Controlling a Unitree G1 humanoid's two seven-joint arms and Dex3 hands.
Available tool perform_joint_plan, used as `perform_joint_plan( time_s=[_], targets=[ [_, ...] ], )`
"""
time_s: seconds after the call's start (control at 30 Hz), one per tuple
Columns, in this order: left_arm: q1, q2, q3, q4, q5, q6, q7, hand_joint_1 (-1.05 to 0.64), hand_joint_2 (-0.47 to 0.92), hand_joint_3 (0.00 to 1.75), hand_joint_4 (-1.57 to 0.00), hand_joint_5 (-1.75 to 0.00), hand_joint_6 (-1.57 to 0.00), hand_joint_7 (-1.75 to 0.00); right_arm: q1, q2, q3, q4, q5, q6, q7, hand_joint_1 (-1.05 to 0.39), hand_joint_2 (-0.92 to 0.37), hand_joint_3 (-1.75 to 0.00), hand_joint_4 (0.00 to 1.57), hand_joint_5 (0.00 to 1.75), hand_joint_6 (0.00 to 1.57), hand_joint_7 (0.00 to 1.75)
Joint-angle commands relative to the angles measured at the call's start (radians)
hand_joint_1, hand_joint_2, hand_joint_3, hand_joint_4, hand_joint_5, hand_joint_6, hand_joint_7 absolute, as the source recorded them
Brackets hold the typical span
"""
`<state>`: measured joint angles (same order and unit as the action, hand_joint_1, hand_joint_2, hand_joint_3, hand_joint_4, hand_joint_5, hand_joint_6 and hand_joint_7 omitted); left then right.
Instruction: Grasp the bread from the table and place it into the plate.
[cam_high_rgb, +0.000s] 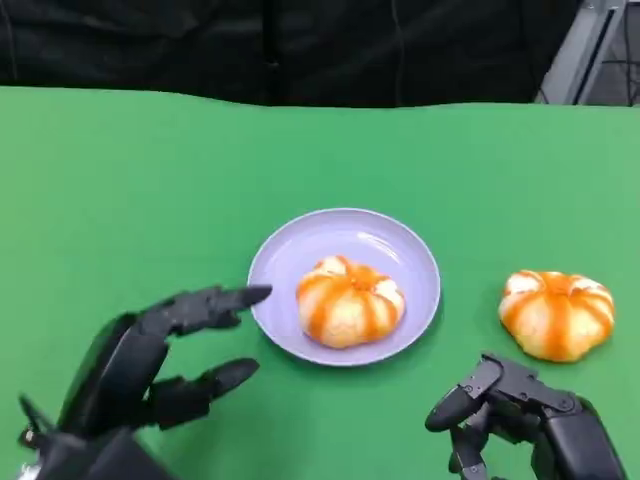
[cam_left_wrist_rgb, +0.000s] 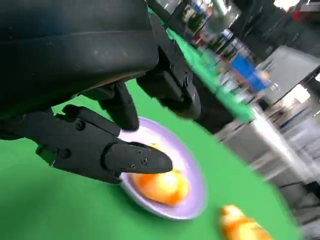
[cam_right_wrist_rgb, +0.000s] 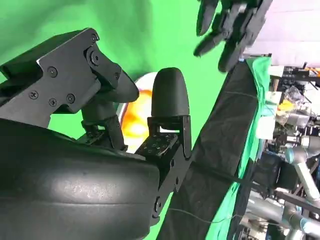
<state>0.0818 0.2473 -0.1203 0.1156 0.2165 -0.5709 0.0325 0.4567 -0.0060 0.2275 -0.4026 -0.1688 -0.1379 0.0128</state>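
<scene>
A lavender plate (cam_high_rgb: 290, 260) sits mid-table with an orange-striped bread bun (cam_high_rgb: 350, 300) lying in it. A second, similar bun (cam_high_rgb: 557, 313) rests on the green cloth to the plate's right. My left hand (cam_high_rgb: 165, 360) hovers just left of the plate with its fingers spread and nothing in it; the left wrist view shows its fingers (cam_left_wrist_rgb: 135, 157) over the plate (cam_left_wrist_rgb: 192, 172) and the bun (cam_left_wrist_rgb: 162, 185) there. My right hand (cam_high_rgb: 520, 410) stays near the front edge, below the loose bun, holding nothing, fingers partly bent. The loose bun (cam_left_wrist_rgb: 240, 227) also appears in the left wrist view.
Green cloth (cam_high_rgb: 150, 200) covers the table, bare to the left and behind the plate. A dark backdrop (cam_high_rgb: 300, 50) runs along the far edge. In the right wrist view, my left hand (cam_right_wrist_rgb: 230, 25) shows beyond my right hand's fingers (cam_right_wrist_rgb: 170, 95).
</scene>
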Motion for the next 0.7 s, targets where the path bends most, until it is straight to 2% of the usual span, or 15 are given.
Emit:
perform_joint_plan(
  time_s=[0.03, 0.07, 0.13, 0.23, 0.33, 0.4, 0.43, 0.7],
  targets=[
    [0.043, -0.025, 0.033, -0.003, -0.068, -0.039, -0.007, -0.20, 0.92, 0.28, -0.63, -1.04, -0.92, -0.23, 0.005, -0.010, -0.010, -0.013, 0.014, 0.007, 0.003, 0.03, -0.50, -1.21, 0.66, 1.66, 0.70, 1.34],
    [0.082, -0.044, 0.040, -0.025, -0.111, -0.029, -0.010, -0.18, 0.88, 0.42, -0.69, -1.15, -0.96, -0.41, 0.005, -0.012, -0.010, -0.012, 0.012, 0.004, 0.004, 0.03, -0.49, -1.21, 0.65, 1.66, 0.70, 1.34],
    [0.125, -0.068, 0.050, -0.054, -0.160, -0.013, -0.020, -0.17, 0.70, 0.83, -0.77, -1.30, -0.88, -0.86, 0.004, -0.014, -0.011, -0.011, 0.010, 0.002, 0.004, 0.03, -0.49, -1.20, 0.66, 1.65, 0.70, 1.33],
    [0.157, -0.090, 0.060, -0.075, -0.195, -0.009, -0.033, -0.14, 0.60, 1.07, -0.82, -1.44, -0.86, -1.12, 0.004, -0.012, -0.012, -0.009, 0.011, 0.000, 0.005, 0.03, -0.49, -1.20, 0.67, 1.63, 0.71, 1.33],
    [0.177, -0.115, 0.063, -0.092, -0.209, -0.001, -0.037, -0.13, 0.57, 1.12, -0.83, -1.47, -0.85, -1.17, 0.005, -0.013, -0.015, -0.010, 0.013, 0.003, 0.007, 0.03, -0.49, -1.20, 0.67, 1.63, 0.71, 1.33],
    [0.192, -0.145, 0.062, -0.095, -0.215, -0.012, -0.029, -0.12, 0.54, 1.16, -0.80, -1.69, -0.79, -1.45, 0.005, -0.017, -0.021, -0.007, 0.014, 0.000, 0.009, 0.03, -0.49, -1.20, 0.67, 1.63, 0.71, 1.32],
    [0.195, -0.153, 0.064, -0.097, -0.216, -0.015, -0.029, -0.12, 0.54, 1.16, -0.79, -1.72, -0.78, -1.50, 0.005, -0.018, -0.022, -0.007, 0.014, -0.002, 0.009, 0.03, -0.49, -1.21, 0.67, 1.64, 0.71, 1.32],
    [0.195, -0.181, 0.074, -0.086, -0.220, -0.027, -0.052, -0.11, 0.53, 1.16, -0.81, -1.75, -0.78, -1.56, 0.007, -0.023, -0.028, -0.012, 0.016, -0.003, 0.013, 0.03, -0.49, -1.20, 0.67, 1.62, 0.71, 1.31]
  ],
)
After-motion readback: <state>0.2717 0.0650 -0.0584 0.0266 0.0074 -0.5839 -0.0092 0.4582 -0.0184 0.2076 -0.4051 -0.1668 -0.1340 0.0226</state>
